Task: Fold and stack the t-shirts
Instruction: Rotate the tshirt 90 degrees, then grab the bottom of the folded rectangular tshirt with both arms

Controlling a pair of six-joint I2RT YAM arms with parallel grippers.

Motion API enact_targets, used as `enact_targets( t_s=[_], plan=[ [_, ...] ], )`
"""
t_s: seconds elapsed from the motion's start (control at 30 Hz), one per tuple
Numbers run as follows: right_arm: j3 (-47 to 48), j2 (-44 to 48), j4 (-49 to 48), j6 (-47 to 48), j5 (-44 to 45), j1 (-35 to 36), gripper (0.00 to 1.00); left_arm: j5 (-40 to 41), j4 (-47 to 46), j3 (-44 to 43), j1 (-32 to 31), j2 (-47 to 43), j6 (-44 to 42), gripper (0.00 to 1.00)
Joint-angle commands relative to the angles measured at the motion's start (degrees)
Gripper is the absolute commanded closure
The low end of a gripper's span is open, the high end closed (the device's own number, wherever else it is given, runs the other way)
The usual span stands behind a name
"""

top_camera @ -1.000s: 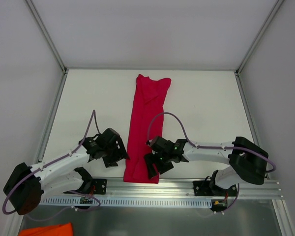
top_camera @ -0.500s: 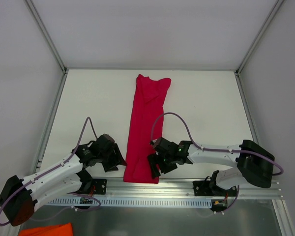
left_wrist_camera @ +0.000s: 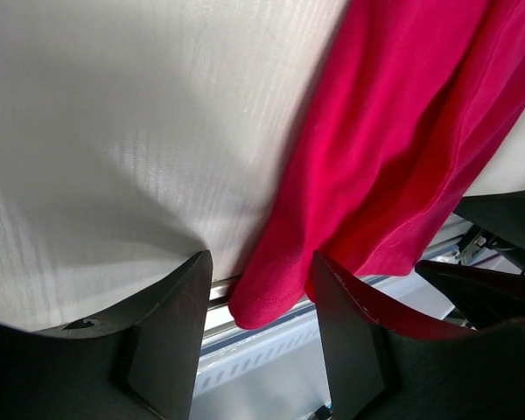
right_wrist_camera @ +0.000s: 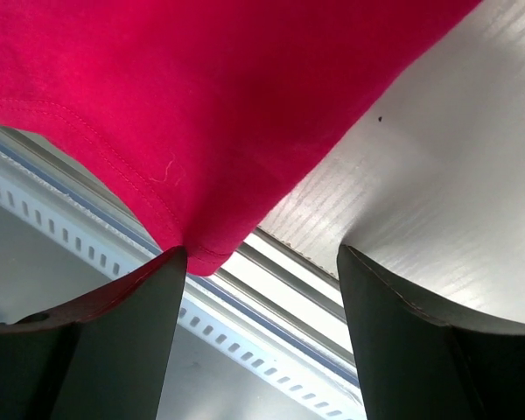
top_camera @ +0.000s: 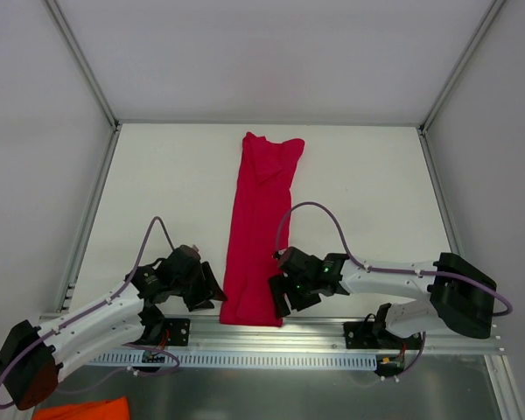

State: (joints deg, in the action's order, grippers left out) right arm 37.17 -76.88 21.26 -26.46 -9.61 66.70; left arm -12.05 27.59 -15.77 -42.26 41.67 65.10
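The crimson t-shirt (top_camera: 261, 219) lies folded into one long narrow strip down the middle of the white table (top_camera: 166, 184), collar end far, hem at the near edge. My left gripper (top_camera: 212, 296) is at the hem's left corner. In the left wrist view the t-shirt (left_wrist_camera: 394, 131) hangs a rounded hem corner between the open fingers (left_wrist_camera: 171, 332) of the left gripper (left_wrist_camera: 261, 262). My right gripper (top_camera: 278, 302) is at the hem's right corner. In the right wrist view the right gripper (right_wrist_camera: 261, 254) is open, with the t-shirt (right_wrist_camera: 201, 96) corner against its left finger (right_wrist_camera: 122, 341).
A slotted metal rail (top_camera: 332, 337) runs along the table's near edge, just under the hem. An orange cloth (top_camera: 79, 409) lies below the rail at the bottom left. Grey walls and frame posts close the table in on three sides.
My left gripper has swung back toward the near edge and in to the hem's left corner, its jaws narrowing. The right gripper has slid slightly to the right along the hem.
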Motion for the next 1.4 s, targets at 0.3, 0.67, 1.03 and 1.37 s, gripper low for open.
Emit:
enact_targets(
  t_s=[0.3,0.67,1.03,1.37],
  plan=[
    [2.56,-1.78,-4.65,-1.40,-0.41,0.36,0.27,-0.96,-5.27,0.48,-2.73,4.82,0.82,0.55],
    [2.38,-2.83,-6.75,-2.45,-1.20,0.28,0.29,1.77,-7.56,1.71,-10.38,7.63,5.65,0.59],
    [-0.34,-2.49,-9.56,-4.74,-1.47,0.28,0.43,2.91,-8.87,2.76,-14.07,9.57,8.29,0.60],
    [-1.40,-0.37,-8.34,-5.18,-0.06,0.28,0.81,3.61,-7.47,1.80,-14.43,9.13,8.29,0.70]
  ],
)
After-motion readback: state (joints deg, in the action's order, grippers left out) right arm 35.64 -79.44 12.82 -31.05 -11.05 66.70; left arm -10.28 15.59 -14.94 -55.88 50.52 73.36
